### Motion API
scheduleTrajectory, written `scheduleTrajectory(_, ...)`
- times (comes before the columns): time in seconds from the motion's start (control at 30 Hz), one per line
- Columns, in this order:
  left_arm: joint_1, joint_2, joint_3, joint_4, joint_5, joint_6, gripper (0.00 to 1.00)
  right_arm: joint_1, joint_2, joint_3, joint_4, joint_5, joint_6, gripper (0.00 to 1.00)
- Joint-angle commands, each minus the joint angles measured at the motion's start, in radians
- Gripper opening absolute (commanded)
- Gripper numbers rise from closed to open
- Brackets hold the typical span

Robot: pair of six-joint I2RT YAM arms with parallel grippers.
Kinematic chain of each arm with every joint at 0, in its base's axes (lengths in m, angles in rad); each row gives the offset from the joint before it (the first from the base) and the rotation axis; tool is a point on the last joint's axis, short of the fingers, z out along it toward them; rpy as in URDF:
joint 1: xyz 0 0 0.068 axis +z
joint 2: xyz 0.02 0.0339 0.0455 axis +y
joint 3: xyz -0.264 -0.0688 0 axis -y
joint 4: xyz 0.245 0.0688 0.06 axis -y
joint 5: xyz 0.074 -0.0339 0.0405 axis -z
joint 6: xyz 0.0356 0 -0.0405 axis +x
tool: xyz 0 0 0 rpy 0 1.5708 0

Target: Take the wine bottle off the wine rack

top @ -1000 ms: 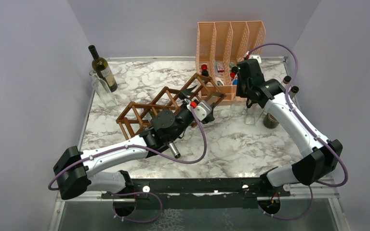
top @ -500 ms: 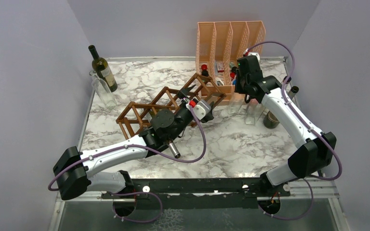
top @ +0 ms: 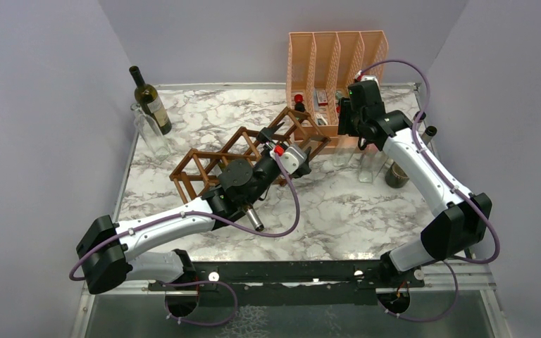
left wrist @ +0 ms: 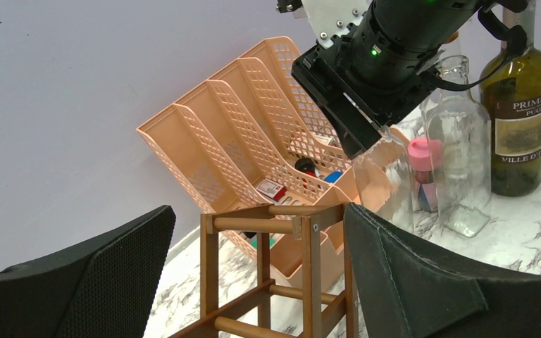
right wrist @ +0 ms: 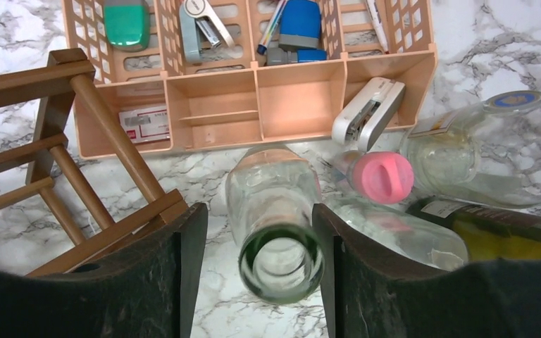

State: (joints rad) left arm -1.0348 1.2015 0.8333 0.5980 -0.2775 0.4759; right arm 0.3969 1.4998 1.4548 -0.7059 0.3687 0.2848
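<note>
The brown wooden wine rack point(top: 218, 158) lies slantwise mid-table; a bottle lies in one of its cells. My left gripper point(top: 308, 155) is open at the rack's far right end. In the left wrist view that end point(left wrist: 303, 232) stands between the spread fingers of my left gripper point(left wrist: 257, 211). My right gripper point(top: 349, 128) hangs in front of the organiser, open. Its fingers point(right wrist: 183, 260) stand either side of the mouth of an upright clear glass bottle point(right wrist: 271, 183), also seen from the top point(top: 343, 155) and from the left wrist point(left wrist: 387, 183).
A peach mesh file organiser point(top: 334, 63) with stationery stands behind the rack. A pink-capped item point(right wrist: 382, 176), another clear bottle point(top: 370, 165) and a dark wine bottle point(left wrist: 518, 120) crowd the right. A dark wine bottle point(top: 151, 102) and a clear bottle point(top: 151, 137) stand back left.
My right gripper has barely moved, over the clear bottle beside the organiser. My left gripper has edged slightly along the rack's end.
</note>
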Motion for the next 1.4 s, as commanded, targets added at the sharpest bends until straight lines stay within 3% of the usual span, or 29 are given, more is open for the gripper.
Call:
scheduleTrajectory(0.0, 0.004, -0.023, -0.011, 0.031, 0.004, -0.01, 0.95, -0.006, -0.019, 0.055, -0.009, -0.032, -0.024, 0.6)
scheduleTrajectory(0.27, 0.008, -0.038, -0.011, 0.03, 0.001, 0.001, 0.95, -0.005, -0.077, 0.176, -0.097, -0.104, -0.046, 0.71)
scheduleTrajectory(0.4, 0.011, -0.048, -0.012, 0.031, -0.005, 0.011, 0.95, -0.005, -0.163, 0.161, -0.097, -0.23, -0.063, 0.75)
scheduleTrajectory(0.63, 0.016, -0.059, -0.014, 0.03, -0.016, 0.027, 0.95, -0.004, -0.342, -0.026, -0.079, -0.45, -0.042, 0.8)
scheduleTrajectory(0.8, 0.022, -0.077, -0.015, 0.032, -0.036, 0.046, 0.94, -0.002, -0.465, -0.277, 0.012, -0.725, 0.027, 0.8)
scheduleTrajectory(0.93, 0.026, -0.092, -0.018, 0.036, -0.055, 0.061, 0.92, 0.025, -0.534, -0.468, 0.12, -0.814, 0.127, 0.8)
scheduleTrajectory(1.03, 0.034, -0.097, -0.023, 0.046, -0.071, 0.078, 0.92, 0.105, -0.549, -0.616, 0.248, -0.859, 0.228, 0.79)
scheduleTrajectory(1.13, 0.047, -0.096, -0.028, 0.051, -0.081, 0.09, 0.92, 0.288, -0.518, -0.736, 0.396, -0.792, 0.332, 0.8)
scheduleTrajectory(1.37, 0.078, -0.091, -0.035, 0.063, -0.098, 0.102, 0.91, 0.506, -0.303, -0.768, 0.621, -0.667, 0.481, 0.8)
